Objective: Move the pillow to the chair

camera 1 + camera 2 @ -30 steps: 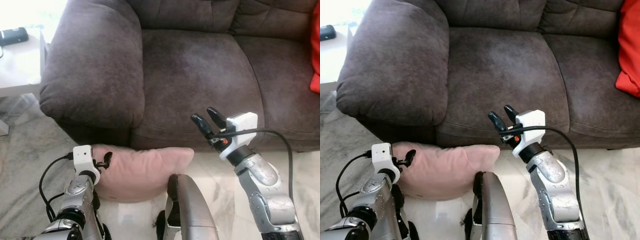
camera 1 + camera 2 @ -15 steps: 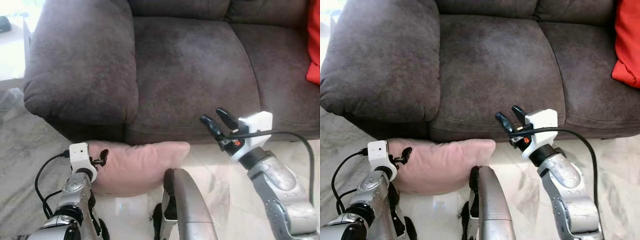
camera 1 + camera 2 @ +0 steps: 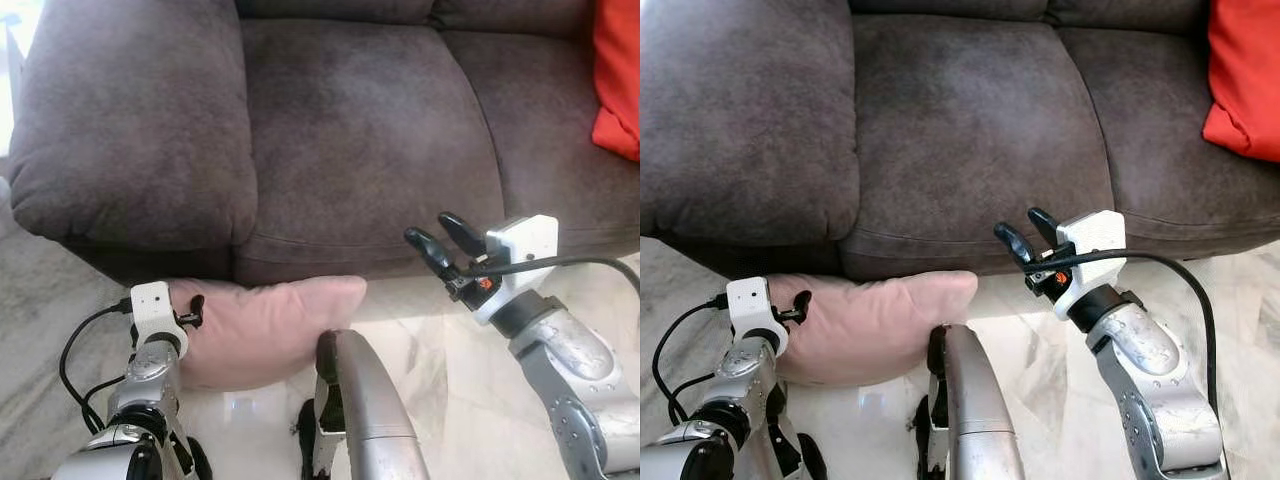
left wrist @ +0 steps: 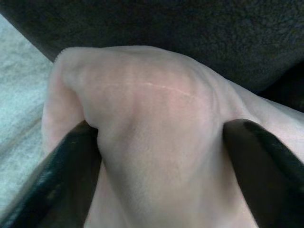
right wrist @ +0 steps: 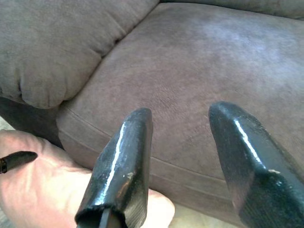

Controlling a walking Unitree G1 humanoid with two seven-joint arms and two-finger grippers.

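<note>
A pink pillow [image 3: 265,322] hangs low in front of the brown sofa [image 3: 350,130], just below the seat's front edge. My left gripper [image 3: 192,312] is shut on the pillow's left end; in the left wrist view its black fingers [image 4: 61,175] pinch a fold of the pink pillow [image 4: 156,123]. My right gripper [image 3: 440,238] is open and holds nothing, raised before the seat cushion's front edge, to the right of the pillow. In the right wrist view the open right gripper [image 5: 183,161] points at the brown sofa [image 5: 199,61], with the pink pillow [image 5: 42,185] below.
A red cushion [image 3: 615,75] rests at the sofa's right end. The wide left armrest [image 3: 130,110] stands above the pillow. Pale marble floor [image 3: 445,370] lies before the sofa. My own silver torso part [image 3: 360,410] rises at the bottom centre.
The camera has shifted, so the sofa sits further left and higher in view. The left gripper still holds the pillow; the right gripper stays open near the seat front.
</note>
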